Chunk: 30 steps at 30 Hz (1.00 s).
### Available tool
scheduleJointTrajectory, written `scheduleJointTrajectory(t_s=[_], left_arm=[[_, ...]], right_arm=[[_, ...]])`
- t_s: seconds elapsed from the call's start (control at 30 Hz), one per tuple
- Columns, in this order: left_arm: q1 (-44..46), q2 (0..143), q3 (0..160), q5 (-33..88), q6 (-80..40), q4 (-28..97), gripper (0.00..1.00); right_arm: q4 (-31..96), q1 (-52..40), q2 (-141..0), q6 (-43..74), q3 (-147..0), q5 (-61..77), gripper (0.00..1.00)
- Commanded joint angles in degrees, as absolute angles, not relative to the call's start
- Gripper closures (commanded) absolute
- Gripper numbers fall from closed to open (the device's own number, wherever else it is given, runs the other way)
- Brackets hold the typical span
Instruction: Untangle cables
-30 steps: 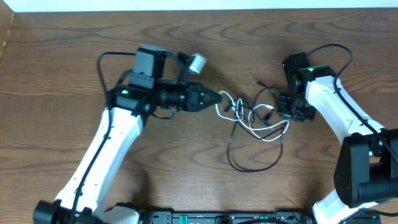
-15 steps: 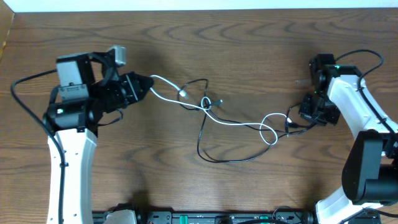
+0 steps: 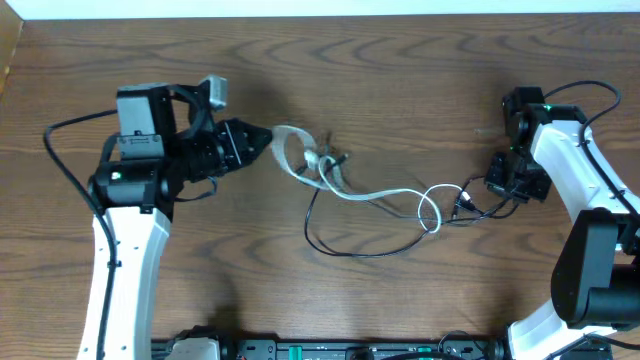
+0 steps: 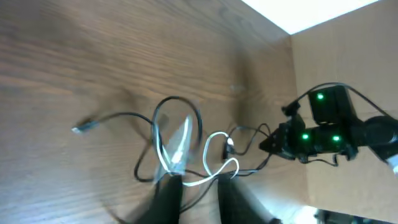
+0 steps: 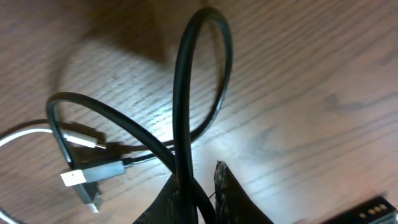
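Note:
The white cable (image 3: 370, 195) and the black cable (image 3: 350, 252) lie crossed on the wooden table, knotted together near the middle (image 3: 326, 163). My left gripper (image 3: 268, 142) is at the white cable's blurred left loop. In the left wrist view its jaws (image 4: 199, 186) stand slightly apart, and the white cable (image 4: 233, 165) runs loose past the tips. At the right, my right gripper (image 3: 497, 188) is shut on the black cable (image 5: 180, 81), which passes down between its fingers (image 5: 202, 186). Three small plug ends (image 5: 78, 177) lie just beside it.
The robot arms' own thicker black wires (image 3: 60, 160) (image 3: 590, 90) arch over the left arm and the right arm. A pale wall edge (image 3: 320, 8) runs along the table's far side. The black cable's free plug end (image 4: 78, 129) lies off to one side.
The left arm has swung left, then a little back toward the tangle and its jaws have parted. The white cable has gone slack into a loop there. The right gripper has moved to the right.

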<state>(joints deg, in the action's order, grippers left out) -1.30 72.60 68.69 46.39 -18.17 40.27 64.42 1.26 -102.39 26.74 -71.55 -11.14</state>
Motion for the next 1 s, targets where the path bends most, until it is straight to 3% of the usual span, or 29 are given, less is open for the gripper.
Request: scheduleJointTrajectory(t_s=[0.0,0.07,0.1,0.23,0.87,0.97], left_arm=[[0.14,71.83,68.51,46.83,-17.3,40.32,0.43],[1.37,72.07,68.47,46.48,-13.21,40.99,0.25],[2.24,72.4,68.47,43.83,-12.47,42.41,0.24],[6.31,75.0,68.45,33.28,-12.47,45.45,0.24],[29.78,102.98,68.47,32.36,-11.79,35.62,0.24],[31.7,104.07,68.47,27.92,-11.79,34.15,0.28]], right_arm=[[64.99,2.31,-102.65,26.11,-71.83,-14.0,0.89],[65.14,2.79,-102.65,26.09,-71.83,-13.61,0.89],[65.14,2.81,-102.65,26.09,-71.83,-13.43,0.89],[65.12,2.79,-102.65,26.09,-71.83,-12.84,0.89],[65.17,2.79,-102.65,25.78,-71.83,-11.38,0.9],[65.21,2.79,-102.65,25.61,-71.83,-11.4,0.9]])
